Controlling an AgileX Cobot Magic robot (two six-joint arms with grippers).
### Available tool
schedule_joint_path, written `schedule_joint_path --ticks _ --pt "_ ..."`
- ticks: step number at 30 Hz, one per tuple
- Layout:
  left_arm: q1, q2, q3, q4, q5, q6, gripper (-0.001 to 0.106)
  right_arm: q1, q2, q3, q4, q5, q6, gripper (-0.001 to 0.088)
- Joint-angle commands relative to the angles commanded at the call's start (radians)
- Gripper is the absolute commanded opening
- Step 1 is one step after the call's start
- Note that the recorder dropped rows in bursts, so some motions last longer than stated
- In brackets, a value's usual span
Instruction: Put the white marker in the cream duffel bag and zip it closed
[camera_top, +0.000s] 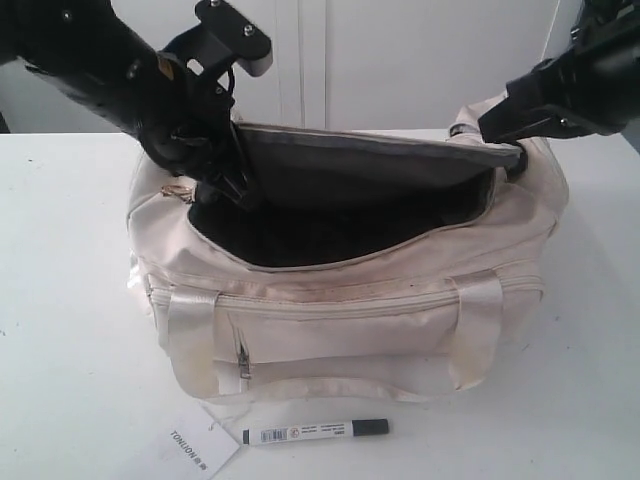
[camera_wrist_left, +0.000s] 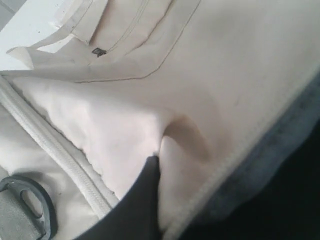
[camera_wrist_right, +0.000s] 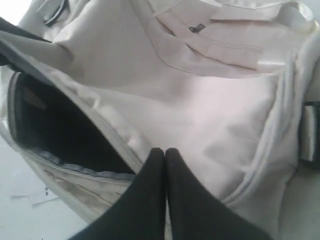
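Cream duffel bag (camera_top: 340, 330): fabric pinched in left gripper (camera_wrist_left: 150, 165); right gripper (camera_wrist_right: 164, 151) pressed together against its end.

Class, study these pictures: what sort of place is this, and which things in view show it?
Probably a robotics lab or test bench: a bare white table, plain white panels behind it, and a black left arm and right arm reaching over a cream duffel bag.

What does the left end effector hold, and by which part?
The left end effector pinches the cream duffel bag by fabric beside its open top.
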Motion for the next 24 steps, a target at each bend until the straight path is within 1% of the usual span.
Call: schedule_joint_path --ticks 3,5,14,16,19,22,24 --pt "0.014 0.002 -0.008 -0.073 0.011 0.037 0.000 0.002 0.000 0.000 0.068 0.055 -0.086 0.0000" --pt "0.014 0.002 -0.009 -0.085 0.011 0.058 0.000 0.017 0.000 0.000 0.093 0.088 -0.141 0.0000" --pt "0.014 0.002 -0.020 -0.088 0.019 0.065 0.000 0.142 0.000 0.009 0.093 0.111 -0.272 0.0000" --pt "0.014 0.002 -0.020 -0.088 0.017 0.094 0.000 0.168 0.000 0.028 0.093 0.094 -0.303 0.0000" --pt "0.014 0.002 -0.020 -0.088 0.012 0.135 0.000 0.207 0.000 0.060 0.093 0.022 -0.310 0.0000" --pt "0.014 0.002 -0.020 -0.088 -0.011 0.152 0.000 0.250 0.000 0.087 0.096 -0.037 -0.345 0.0005" --pt "0.014 0.002 -0.020 -0.088 -0.038 0.175 0.000 0.283 0.000 0.102 0.096 -0.076 -0.350 0.0045"
